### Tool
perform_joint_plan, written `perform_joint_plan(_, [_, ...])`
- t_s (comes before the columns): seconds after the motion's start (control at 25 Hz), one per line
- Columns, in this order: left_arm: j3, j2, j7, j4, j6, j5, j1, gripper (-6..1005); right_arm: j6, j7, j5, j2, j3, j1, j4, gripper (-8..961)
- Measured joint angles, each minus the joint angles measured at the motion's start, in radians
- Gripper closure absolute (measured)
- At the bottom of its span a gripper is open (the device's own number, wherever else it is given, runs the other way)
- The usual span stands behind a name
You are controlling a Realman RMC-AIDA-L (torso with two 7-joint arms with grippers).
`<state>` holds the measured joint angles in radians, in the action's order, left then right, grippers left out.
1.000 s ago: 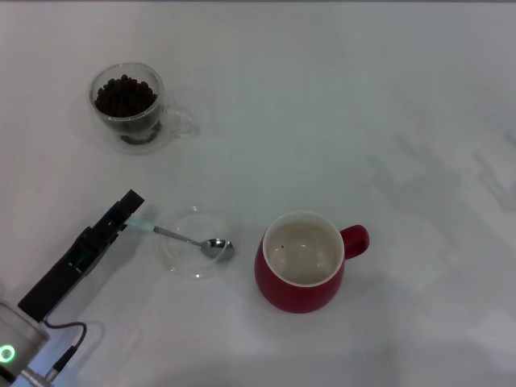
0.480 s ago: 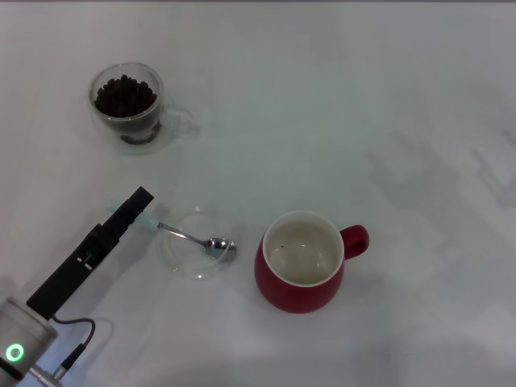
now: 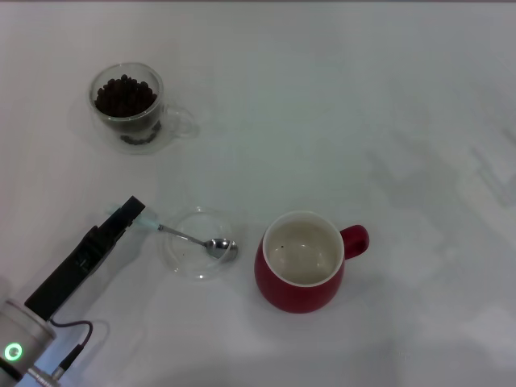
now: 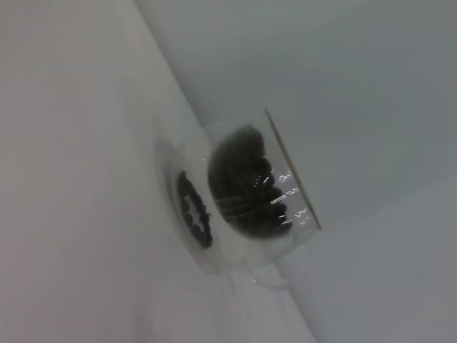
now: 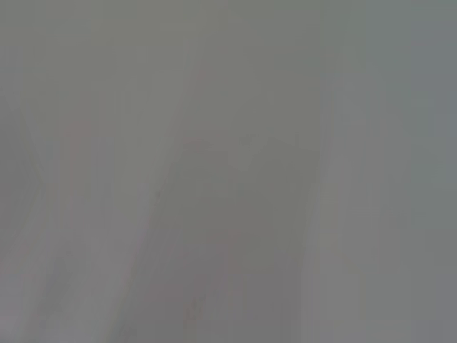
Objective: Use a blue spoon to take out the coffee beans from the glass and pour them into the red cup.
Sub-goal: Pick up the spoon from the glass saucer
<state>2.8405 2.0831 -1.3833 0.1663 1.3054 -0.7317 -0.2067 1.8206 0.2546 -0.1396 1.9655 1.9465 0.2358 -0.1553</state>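
One arm is at work: your left gripper (image 3: 135,211) sits near-left at the pale handle of the blue spoon (image 3: 189,237), but you cannot tell whether it has clamped on. Largest first: red cup (image 3: 301,262) near centre, practically empty; glass (image 3: 129,106) far left, full of coffee beans (image 3: 123,95). Spoon's bowl rests in the clear dish (image 3: 196,243), so scooping and pouring remain, by my read.

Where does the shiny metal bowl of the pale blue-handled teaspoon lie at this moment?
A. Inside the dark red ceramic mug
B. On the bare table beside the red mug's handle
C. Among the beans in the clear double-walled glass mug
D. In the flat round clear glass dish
D: in the head view the teaspoon has its metal bowl resting in the flat round clear glass dish, with its handle end at the left gripper.
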Motion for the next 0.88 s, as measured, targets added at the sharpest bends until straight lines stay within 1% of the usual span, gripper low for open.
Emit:
perform_joint_plan(0.24, [-0.004, -0.001, -0.001, -0.001, -0.002, 0.000, 0.007, 872, 0.000, -0.008, 0.000, 0.009, 0.000, 0.000, 0.000, 338])
perform_joint_plan(0.6, [-0.009, -0.012, -0.011, -0.009, 0.018, -0.003, -0.002, 872, 0.008, -0.012, 0.000, 0.015, 0.000, -0.011, 0.000, 337])
perform_joint_plan(0.88, [-0.010, -0.013, -0.037, -0.106, 0.149, -0.042, -0.004, 872, 0.012, -0.012, 0.000, 0.017, 0.001, -0.012, 0.000, 337])
